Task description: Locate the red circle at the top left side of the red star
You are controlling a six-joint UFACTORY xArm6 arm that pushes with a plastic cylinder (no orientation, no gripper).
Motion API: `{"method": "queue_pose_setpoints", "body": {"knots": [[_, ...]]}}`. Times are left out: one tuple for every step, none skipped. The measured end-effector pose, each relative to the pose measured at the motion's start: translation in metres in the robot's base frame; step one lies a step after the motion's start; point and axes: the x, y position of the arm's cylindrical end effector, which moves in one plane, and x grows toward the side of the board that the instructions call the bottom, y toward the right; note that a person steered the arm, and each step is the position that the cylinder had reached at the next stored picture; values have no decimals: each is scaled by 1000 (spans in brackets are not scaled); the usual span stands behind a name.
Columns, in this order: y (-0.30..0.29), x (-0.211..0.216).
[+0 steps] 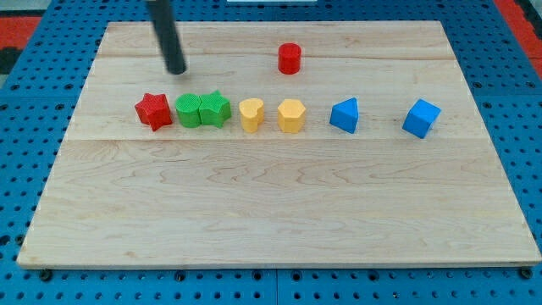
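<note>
The red circle stands near the view's top, right of centre-left, alone on the wooden board. The red star is the leftmost block of a row across the board's middle. My tip is the lower end of a dark rod that comes down from the view's top. It is moving above and slightly right of the red star, apart from it, and far to the left of the red circle. It touches no block.
The row runs rightward from the red star: a green circle touching a green star, a yellow heart, a yellow hexagon, a blue triangle, a blue cube. A blue pegboard surrounds the wooden board.
</note>
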Motion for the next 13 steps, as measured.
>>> {"method": "queue_pose_setpoints", "body": {"knots": [[57, -67], [129, -83], [200, -47], [173, -16], [46, -14], [-72, -12], [-45, -33], [59, -28], [90, 7], [98, 25], [14, 32], [-36, 33], [28, 49]]}}
